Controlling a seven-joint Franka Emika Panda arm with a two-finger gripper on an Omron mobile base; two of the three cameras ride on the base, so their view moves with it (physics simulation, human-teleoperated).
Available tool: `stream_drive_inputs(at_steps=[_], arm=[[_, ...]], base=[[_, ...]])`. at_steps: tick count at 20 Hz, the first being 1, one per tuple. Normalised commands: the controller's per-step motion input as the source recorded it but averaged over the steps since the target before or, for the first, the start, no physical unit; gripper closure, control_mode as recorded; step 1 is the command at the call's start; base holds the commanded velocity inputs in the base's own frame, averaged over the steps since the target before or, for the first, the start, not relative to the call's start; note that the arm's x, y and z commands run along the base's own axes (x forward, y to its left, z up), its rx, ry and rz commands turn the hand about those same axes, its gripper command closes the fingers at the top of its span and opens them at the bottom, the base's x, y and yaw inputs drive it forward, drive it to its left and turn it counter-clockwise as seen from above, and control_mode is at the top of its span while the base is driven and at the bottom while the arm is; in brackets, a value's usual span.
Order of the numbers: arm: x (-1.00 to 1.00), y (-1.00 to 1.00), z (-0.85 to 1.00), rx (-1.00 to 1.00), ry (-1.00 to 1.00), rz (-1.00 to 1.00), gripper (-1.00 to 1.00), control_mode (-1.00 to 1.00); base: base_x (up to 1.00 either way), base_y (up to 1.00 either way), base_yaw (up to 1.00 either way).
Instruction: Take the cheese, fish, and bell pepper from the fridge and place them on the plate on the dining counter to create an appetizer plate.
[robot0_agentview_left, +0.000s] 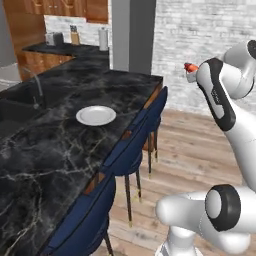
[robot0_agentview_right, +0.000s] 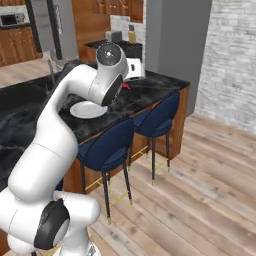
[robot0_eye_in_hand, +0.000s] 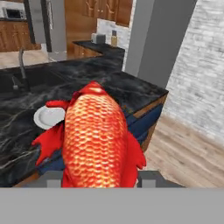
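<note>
My claw (robot0_eye_in_hand: 99, 181) is clenched on the fish (robot0_eye_in_hand: 94, 140), its two dark tips pressed against the scaly red-orange body on either side, with the fins spreading out past them. From the left base camera a bit of that fish (robot0_agentview_left: 189, 67) pokes out at the end of my arm, held up in the air over the wooden floor (robot0_agentview_left: 195, 145), off the near edge of the table (robot0_agentview_left: 60, 150). That table is the long black marble dining top with pale veins, and it lies ahead of my claw and below it. The plate (robot0_agentview_left: 96, 115), round, white and bare, sits flat on the marble, well apart from the fish; in the hand camera I see a slice of it (robot0_eye_in_hand: 46, 117) just past the fish's side fin. Blue stools (robot0_agentview_right: 107, 147) are tucked along the table's edge between me and the plate. A sink tap (robot0_eye_in_hand: 21, 65) stands on the far side of the marble beyond the plate. A grey pillar (robot0_eye_in_hand: 155, 39) rises at the table's end.
</note>
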Motion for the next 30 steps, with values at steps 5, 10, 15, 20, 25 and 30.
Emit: stream_drive_inputs(at_steps=[5, 10, 15, 20, 25, 30], arm=[[0.0, 0.0, 0.0, 0.0, 0.0, 0.0, 1.0, 1.0], [0.0, 0.0, 0.0, 0.0, 0.0, 0.0, 1.0, 1.0], [0.0, 0.0, 0.0, 0.0, 0.0, 0.0, 1.0, 1.0], [0.0, 0.0, 0.0, 0.0, 0.0, 0.0, 1.0, 1.0], [0.0, 0.0, 0.0, 0.0, 0.0, 0.0, 1.0, 1.0], [0.23, 0.01, -0.58, 0.0, 0.14, 0.09, 1.0, -1.0]], base=[[1.0, -0.54, 0.65], [1.0, -0.59, 0.6], [1.0, -0.49, 0.61], [1.0, -0.31, 0.63], [0.93, -0.04, 0.56], [0.12, 0.0, 0.06]])
